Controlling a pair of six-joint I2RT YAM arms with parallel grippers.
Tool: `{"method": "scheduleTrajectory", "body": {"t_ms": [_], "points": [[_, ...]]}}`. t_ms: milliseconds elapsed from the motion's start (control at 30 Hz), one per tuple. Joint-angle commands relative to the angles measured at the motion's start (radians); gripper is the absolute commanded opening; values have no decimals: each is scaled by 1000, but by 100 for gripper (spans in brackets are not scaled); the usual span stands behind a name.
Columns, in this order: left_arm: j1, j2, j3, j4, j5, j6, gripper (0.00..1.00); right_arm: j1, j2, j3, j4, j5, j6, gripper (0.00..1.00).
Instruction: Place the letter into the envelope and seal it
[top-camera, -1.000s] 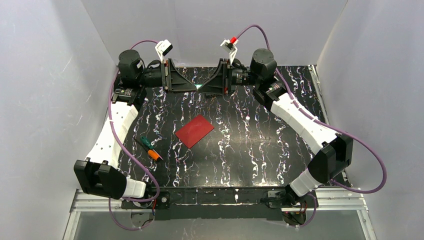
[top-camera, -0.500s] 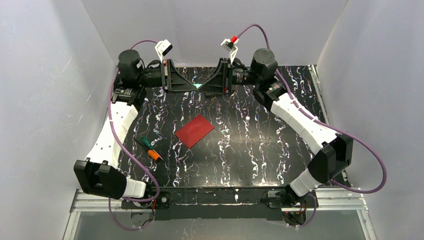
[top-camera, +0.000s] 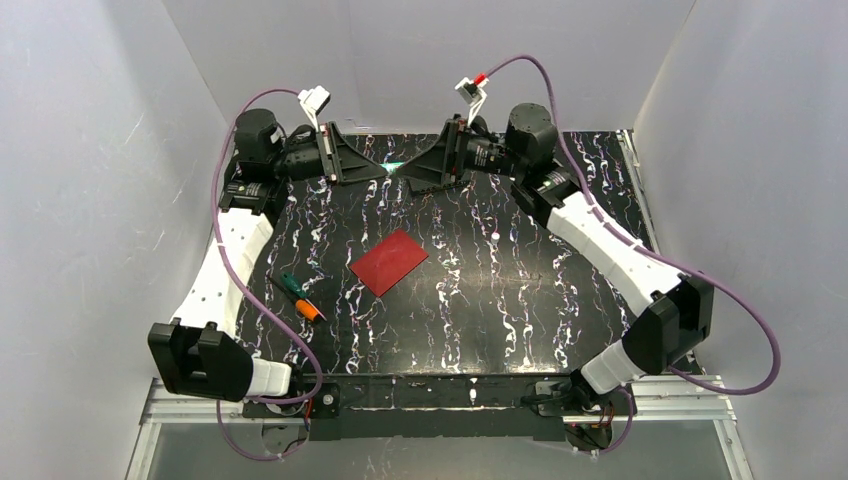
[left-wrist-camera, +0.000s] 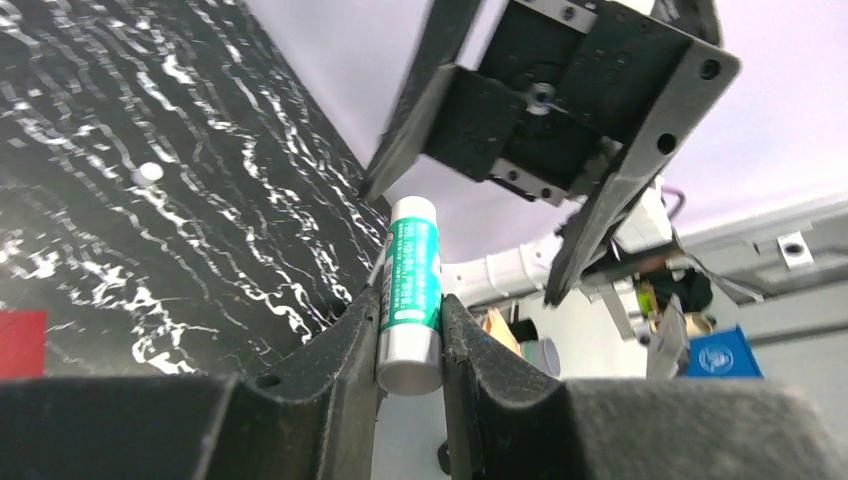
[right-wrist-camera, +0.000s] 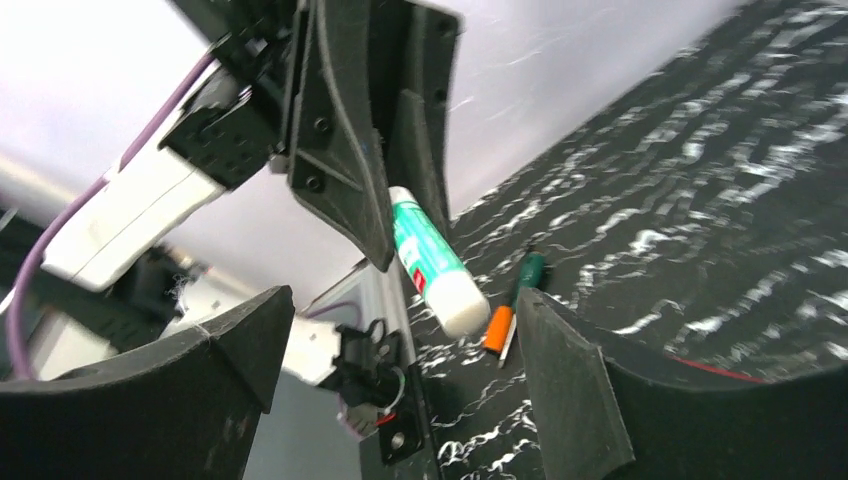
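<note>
We see the dark red flat paper envelope (top-camera: 389, 262) lying a little left of centre in the overhead view, on the black tabletop veined with white (top-camera: 500, 280). It lies as a closed rectangle, turned at an angle, with no flap standing up. We cannot tell from here whether anything is inside it. Nothing touches it, and both arms are well away from it at the far edge of the table, near the top of the frame. There the two grippers point at each other with their tips close together. The left gripper (left-wrist-camera: 410, 300) is pinching a white cylindrical glue stick with a green label (left-wrist-camera: 410, 270). In the left wrist view the tube is clamped between the two dark fingers, its white end toward the camera and its other end sticking out toward the opposite gripper. The right gripper (right-wrist-camera: 398, 300) is spread wide. In its own wrist view the white end of the glue stick sits in the gap between its two fingers, nearer the one on the right of the frame, and as far as we can see it is clear of both. To the lower left of the envelope, apart from it, two slim tools, one green and one orange, lie on the tabletop.
</note>
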Motion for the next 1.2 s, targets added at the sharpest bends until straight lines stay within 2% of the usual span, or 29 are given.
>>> {"method": "scheduleTrajectory", "body": {"t_ms": [0,67,167,233,300,400,700,800,1000,1167], "points": [[59,-56,-61,-19,-66,26,0,-26,-107,-4,-194,341,-107,90],[74,-70,-89,-14,-77,30,0,-36,-130,-9,-323,531,-118,90],[78,-82,-111,-88,-132,99,0,-43,-117,-11,-496,719,-106,87],[78,-87,-113,-207,-213,174,0,-43,-52,42,-728,863,-125,82],[78,-83,-115,-296,-294,236,0,-43,18,60,-861,945,-162,80],[78,-69,-120,-354,-328,277,0,-43,96,40,-935,988,-221,79],[78,-54,-135,-359,-327,282,0,-46,267,-1,-933,1086,-282,81],[78,-46,-131,-358,-325,275,0,-72,308,-45,-859,1101,-286,80],[78,-37,-134,-344,-314,250,0,-134,350,-113,-706,1015,-286,68],[78,-27,-127,-358,-312,254,0,-146,420,-78,-750,979,-279,55]]}}
